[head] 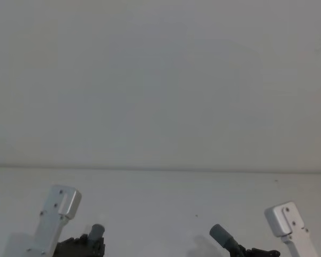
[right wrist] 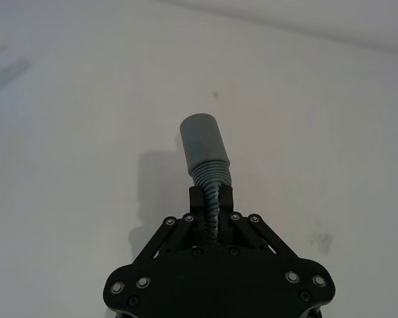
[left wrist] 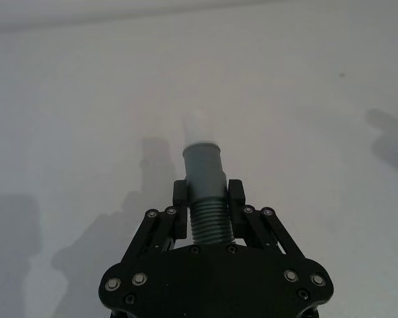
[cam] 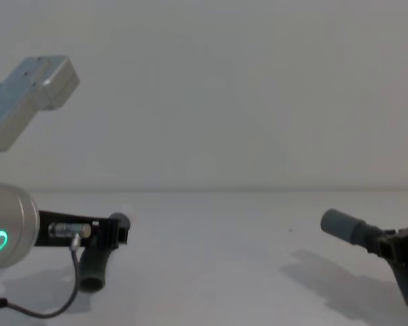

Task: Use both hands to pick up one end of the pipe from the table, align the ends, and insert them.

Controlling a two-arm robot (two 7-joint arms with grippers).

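Left wrist view puts the left gripper (left wrist: 207, 193) pressed onto the ribbed body (left wrist: 209, 222) of one hose piece (left wrist: 203, 169), just behind its smooth grey cuff. The narrower white spigot tip (left wrist: 199, 124) points away over the table (left wrist: 66, 99). In the chest view, the free tail of this piece (cam: 92, 268) hangs down below the fingers, which suggests a light, limp hose that bends under its own weight. On the right, the right gripper (right wrist: 211, 199) is clamped on the ribs of the other hose piece (right wrist: 209, 173), close behind its wide plain sleeve (right wrist: 202, 142). The ribs look squeezed narrow there, so the body is probably soft, while the cuffs keep their round shape and seem stiffer. Both pieces appear to be held clear of the table, with their ends well apart and the sleeve (cam: 340, 223) angled toward the left piece. The ribs should stop the fingers sliding, and a hold right behind each cuff looks best, since any length of flexible hose ahead of the fingers could let the end droop or buckle when the two are pushed together.
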